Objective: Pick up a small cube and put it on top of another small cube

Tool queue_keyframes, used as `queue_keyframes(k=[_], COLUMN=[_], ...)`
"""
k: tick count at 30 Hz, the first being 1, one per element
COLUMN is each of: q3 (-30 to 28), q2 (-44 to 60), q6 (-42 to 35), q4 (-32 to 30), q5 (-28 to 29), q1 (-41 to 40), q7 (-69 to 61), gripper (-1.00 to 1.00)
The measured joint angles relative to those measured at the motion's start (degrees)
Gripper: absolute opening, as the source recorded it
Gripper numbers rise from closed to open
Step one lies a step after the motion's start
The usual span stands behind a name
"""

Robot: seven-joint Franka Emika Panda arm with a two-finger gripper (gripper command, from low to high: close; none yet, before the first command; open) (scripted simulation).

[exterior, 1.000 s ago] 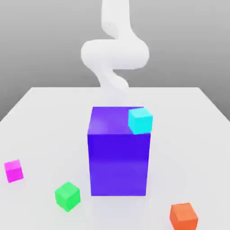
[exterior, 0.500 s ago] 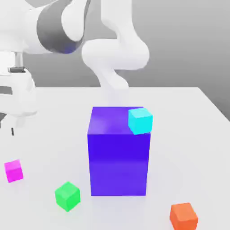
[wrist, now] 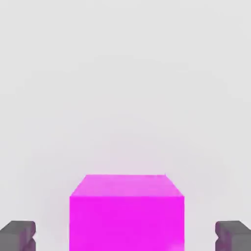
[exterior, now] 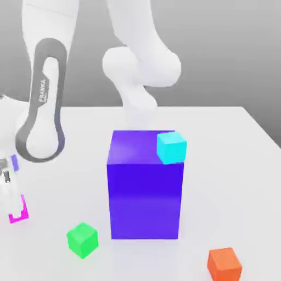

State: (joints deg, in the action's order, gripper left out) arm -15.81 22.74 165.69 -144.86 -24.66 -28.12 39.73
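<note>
Straddling magenta cube (wrist: 126,213), jaws apart.

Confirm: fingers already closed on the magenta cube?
No: in the hand view the fingers stand apart from the magenta cube.

Four small cubes are in view — one magenta cube (exterior: 21,211), one green cube (exterior: 82,240), one cyan cube (exterior: 171,147), one orange cube (exterior: 224,263). One big blue-purple block (exterior: 145,189) — nothing else of its kind.

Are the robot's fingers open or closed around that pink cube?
Open: in the hand view the fingers stand apart on either side of the pink cube, with gaps showing.
</note>
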Motion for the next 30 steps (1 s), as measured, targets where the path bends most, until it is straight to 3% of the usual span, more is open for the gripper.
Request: queue_keyframes(k=[5, 11, 19, 25, 26, 30], q3=[0.6, -7.3, 2.9, 5.1, 5.4, 5.4], q2=[0.4, -9.6, -21.2, -12.6, -11.5, -11.5], q6=[0.4, -6.7, -13.3, -4.7, -3.7, -3.7], q4=[0.1, -2.6, -6.3, -6.2, -6.2, -6.2], q5=[-0.3, 10.2, 22.6, 18.7, 18.1, 18.1], q1=[-0.5, 5.5, 21.2, 21.6, 21.3, 21.3], q7=[-0.2, 7.5, 2.9, -2.1, -2.5, -2.5], gripper=[-1.00, -1.00, -1.00, -1.00, 1.00, 1.00])
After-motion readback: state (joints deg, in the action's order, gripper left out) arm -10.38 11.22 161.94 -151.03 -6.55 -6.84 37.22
